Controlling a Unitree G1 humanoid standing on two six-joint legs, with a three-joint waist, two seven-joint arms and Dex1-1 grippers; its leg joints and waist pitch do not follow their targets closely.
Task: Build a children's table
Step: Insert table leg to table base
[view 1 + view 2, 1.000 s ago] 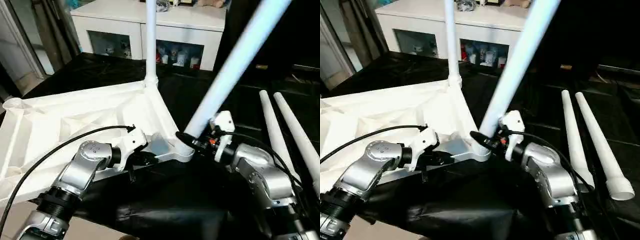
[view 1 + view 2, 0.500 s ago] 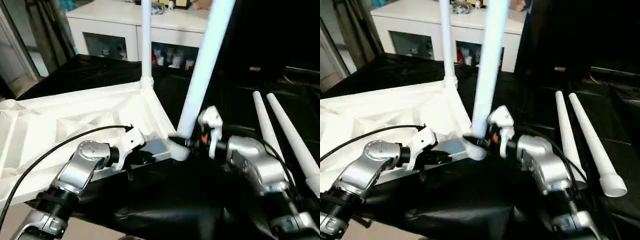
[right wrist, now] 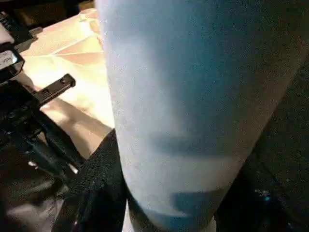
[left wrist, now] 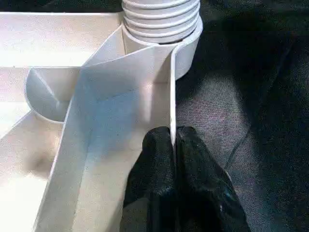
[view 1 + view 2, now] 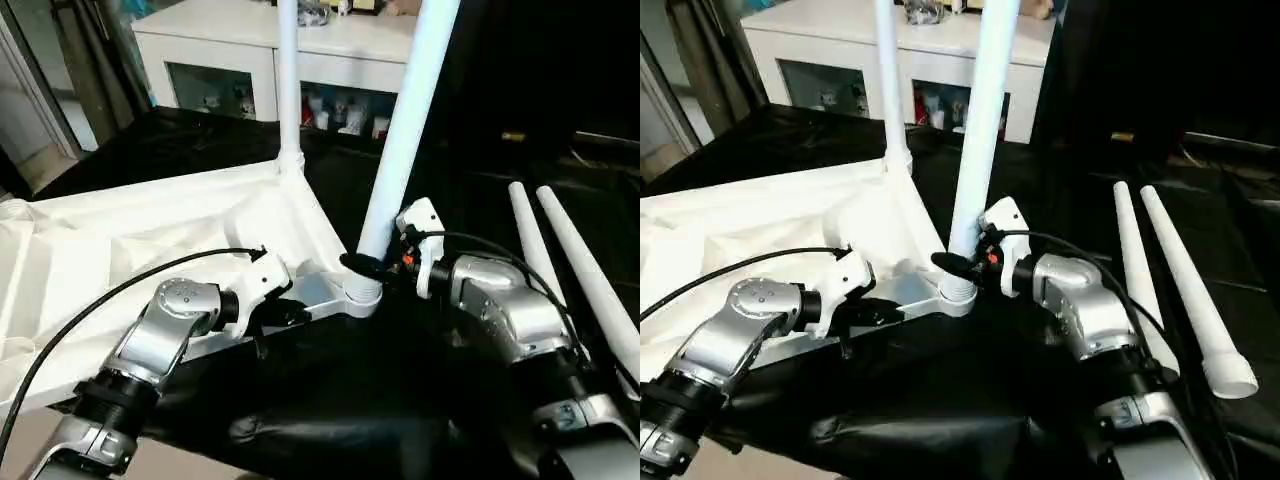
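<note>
Right gripper (image 5: 365, 268) squeezes the smooth, light leg (image 5: 405, 140) low down, at 3 o'clock from the left gripper (image 4: 173, 145), pinched shut on the stiff tabletop (image 5: 120, 250) rim.

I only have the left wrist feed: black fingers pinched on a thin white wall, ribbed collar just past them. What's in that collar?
Observer: A long white tube leg stands in that corner socket, leaning slightly.
Operator: Is anything holding it?
Observer: The right gripper is closed round its base, just above the socket.
Operator: Other legs?
Observer: One leg stands upright in the far corner of the upturned tabletop; two loose legs lie side by side on the black cloth by the right arm.
Operator: And my gripper from outside?
Observer: The left gripper is shut on the tabletop's near edge, beside that socket.
</note>
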